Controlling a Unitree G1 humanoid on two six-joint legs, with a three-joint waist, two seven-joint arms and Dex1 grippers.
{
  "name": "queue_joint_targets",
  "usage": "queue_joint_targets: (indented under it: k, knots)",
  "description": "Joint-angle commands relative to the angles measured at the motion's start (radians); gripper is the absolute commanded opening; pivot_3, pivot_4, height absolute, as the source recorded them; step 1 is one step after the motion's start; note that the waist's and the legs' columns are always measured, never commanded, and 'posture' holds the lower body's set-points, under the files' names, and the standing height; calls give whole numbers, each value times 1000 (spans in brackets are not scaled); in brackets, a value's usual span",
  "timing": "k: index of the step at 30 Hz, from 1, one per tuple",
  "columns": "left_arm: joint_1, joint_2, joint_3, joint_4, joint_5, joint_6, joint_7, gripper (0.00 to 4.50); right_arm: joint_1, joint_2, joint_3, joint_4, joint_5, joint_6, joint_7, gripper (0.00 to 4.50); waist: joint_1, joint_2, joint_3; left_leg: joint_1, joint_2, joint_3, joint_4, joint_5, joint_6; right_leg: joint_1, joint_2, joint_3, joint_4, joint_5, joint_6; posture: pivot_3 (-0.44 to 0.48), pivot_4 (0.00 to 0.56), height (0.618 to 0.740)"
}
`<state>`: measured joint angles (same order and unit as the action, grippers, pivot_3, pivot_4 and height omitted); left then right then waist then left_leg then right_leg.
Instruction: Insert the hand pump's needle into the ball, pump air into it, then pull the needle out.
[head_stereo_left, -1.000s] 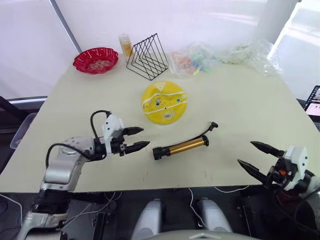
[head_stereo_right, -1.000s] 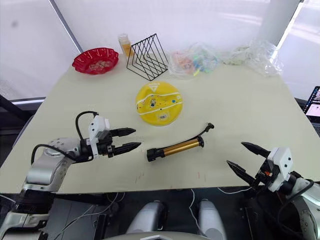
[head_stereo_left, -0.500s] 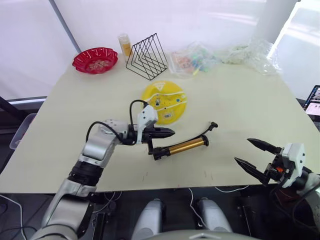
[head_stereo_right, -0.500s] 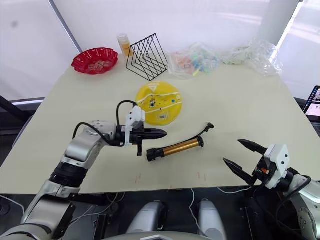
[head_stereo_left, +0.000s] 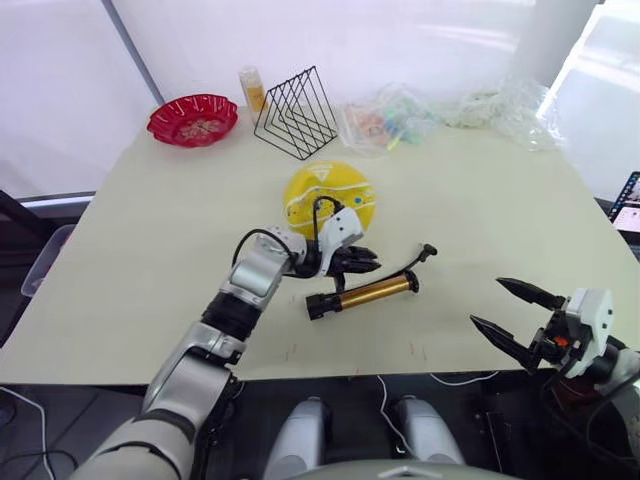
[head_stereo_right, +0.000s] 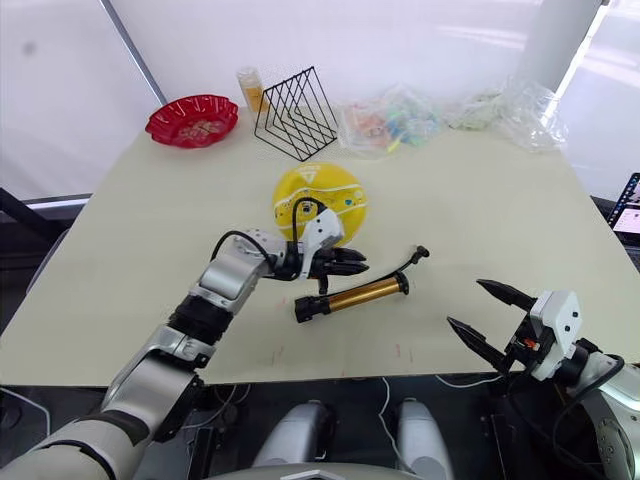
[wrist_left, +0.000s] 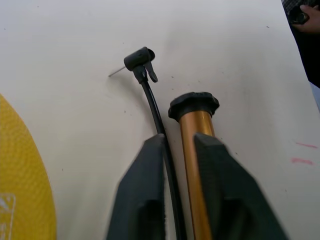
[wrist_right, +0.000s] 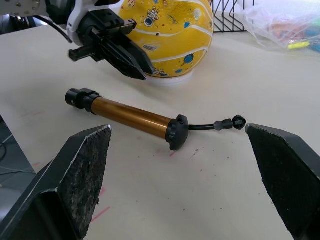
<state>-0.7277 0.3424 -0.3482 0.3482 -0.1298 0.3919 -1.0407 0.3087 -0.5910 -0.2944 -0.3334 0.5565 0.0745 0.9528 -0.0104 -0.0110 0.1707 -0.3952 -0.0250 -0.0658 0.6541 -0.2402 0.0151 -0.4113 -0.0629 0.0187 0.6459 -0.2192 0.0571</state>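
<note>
Two grippers: I see both over the table (head_stereo_left: 150, 240).
Left gripper (head_stereo_left: 362, 262): reached out between the ball and the pump, low over the table; fingers (wrist_left: 145, 200) nearly closed with a narrow gap, grasping nothing. From my left wrist view the hose (wrist_left: 155, 117) runs up from between the fingers and the gold tube lies beside the right finger.
Right gripper (head_stereo_right: 482, 315): at the near right edge of the table, well apart from the pump; fingers spread wide, released, empty.
Pump (head_stereo_left: 362, 294): lying flat on the table, near the middle, handle end toward my left, its far cap toward the right.
Hose: leaves the pump's left end, runs along the tube past the right end and curves away to a small black fitting (head_stereo_left: 428, 250).
Needle (wrist_left: 116, 72): thin metal tip on that fitting, resting on the table, clear of the ball.
Ball (head_stereo_left: 328, 198): yellow, just beyond the left gripper, sitting on the table; not touching the pump.
Far edge: red bowl (head_stereo_left: 192, 119), wire rack (head_stereo_left: 295, 113), plastic bags (head_stereo_left: 440, 110).
</note>
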Motion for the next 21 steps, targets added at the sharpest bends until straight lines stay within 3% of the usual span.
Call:
queue_joint_targets:
  k: [1, 21]
  knots:
    - [-27, -23, -7, 26, 34, -38, 19, 1724, 3, -1, -34, -25, 11, -20, -4, 4500, 0, 0, 0, 0, 0, 0, 0, 0, 0, 0, 0, 0, 0, 0, 0, 0, 150, 737]
    - [-90, -170, -74, 253, 186, -63, 77, 1724, 12, -6, -39, -59, 5, -8, -49, 4500, -1, 0, 0, 0, 0, 0, 0, 0, 0, 0, 0, 0, 0, 0, 0, 0, 150, 737]
